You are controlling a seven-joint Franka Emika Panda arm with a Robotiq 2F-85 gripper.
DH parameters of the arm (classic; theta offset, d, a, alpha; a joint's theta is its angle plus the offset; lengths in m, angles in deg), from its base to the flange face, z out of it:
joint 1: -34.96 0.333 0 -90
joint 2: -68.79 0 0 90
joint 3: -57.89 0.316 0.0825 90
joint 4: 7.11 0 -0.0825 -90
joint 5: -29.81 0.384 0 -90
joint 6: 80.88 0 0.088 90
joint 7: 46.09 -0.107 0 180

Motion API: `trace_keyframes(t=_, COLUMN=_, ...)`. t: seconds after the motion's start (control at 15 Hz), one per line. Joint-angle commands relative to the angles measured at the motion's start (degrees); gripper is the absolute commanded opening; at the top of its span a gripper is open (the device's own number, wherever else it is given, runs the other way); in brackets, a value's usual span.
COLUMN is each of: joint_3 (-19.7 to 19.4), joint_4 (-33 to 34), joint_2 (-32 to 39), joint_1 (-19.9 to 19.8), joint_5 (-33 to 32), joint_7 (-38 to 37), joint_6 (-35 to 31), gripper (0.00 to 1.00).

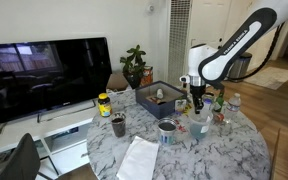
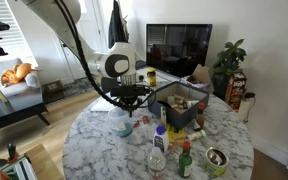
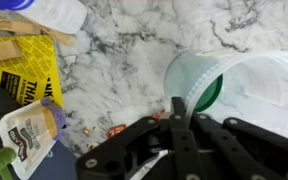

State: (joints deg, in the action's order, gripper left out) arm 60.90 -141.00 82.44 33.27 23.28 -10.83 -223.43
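On the round marble bench (image 1: 229,150) there's a whole pile of clutter, with a big dark TV (image 1: 44,75) off behind it. The Franka arm (image 1: 234,45) reaches in over the bench. The pincer (image 3: 174,120) hangs just above the marble with its jaws shut together, the clear plastic cup's rim between them as far as I can see.

Next down in size, a black box (image 2: 176,120) of odds and ends sits near the middle of the bench, just beside the pincer in an exterior view.

Closest thing to the pincer is the clear plastic cup (image 3: 234,88). Most of it's right below and a bit ahead of the fingertips, with something green down in its bottom. It looks like they're touching, but that's hard to call from the wrist view. It's upright, not tipped over.

My take on handling: it's a thin-walled throwaway cup, so super light, slick and bendy. Squeeze the middle and it'll buckle or squirt out. I'd go for the rim, one finger inside and one outside, since that's the stiffest bit.

Smallest stuff: a yellow packet (image 3: 24,75) lies flat on the marble and a little sauce sachet (image 3: 29,130) leans against the black box, well off to the side of the cup.
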Motion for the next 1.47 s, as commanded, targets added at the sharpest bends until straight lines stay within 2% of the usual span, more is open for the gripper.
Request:
trace_keyframes(t=0.0, joint_3=0.2, joint_4=-3.25, joint_2=-0.48, joint_1=-0.3, joint_5=-1.8, joint_7=1.11, joint_6=-0.56, gripper=0.01)
trace_keyframes(t=0.33, joint_3=0.51, joint_4=-5.29, joint_2=-0.57, joint_1=-0.43, joint_5=-0.84, joint_7=1.81, joint_6=-1.33, gripper=0.01)
trace_keyframes(t=0.4, joint_3=0.72, joint_4=-5.53, joint_2=-0.92, joint_1=-0.64, joint_5=0.07, joint_7=1.98, joint_6=-1.37, gripper=0.28)
trace_keyframes(t=0.47, joint_3=0.87, joint_4=-5.66, joint_2=-1.37, joint_1=-0.83, joint_5=0.54, joint_7=2.61, joint_6=-0.98, gripper=0.29)
trace_keyframes(t=0.6, joint_3=1.09, joint_4=-6.34, joint_2=-3.48, joint_1=-1.47, joint_5=1.77, joint_7=4.47, joint_6=-0.01, gripper=0.42)
trace_keyframes(t=0.8, joint_3=0.7, joint_4=-7.4, joint_2=-7.75, joint_1=-2.27, joint_5=2.59, joint_7=8.83, joint_6=1.1, gripper=0.64)
trace_keyframes(t=1.07, joint_3=-0.5, joint_4=-5.56, joint_2=-11.68, joint_1=-1.94, joint_5=4.22, joint_7=10.24, joint_6=2.34, gripper=0.94)
trace_keyframes(t=1.13, joint_3=-0.48, joint_4=-4.53, joint_2=-11.39, joint_1=-1.41, joint_5=4.66, joint_7=9.78, joint_6=2.4, gripper=0.99)
trace_keyframes(t=1.4, joint_3=0.22, joint_4=-0.62, joint_2=-8.3, joint_1=0.62, joint_5=4.68, joint_7=7.97, joint_6=2.13, gripper=1.0)
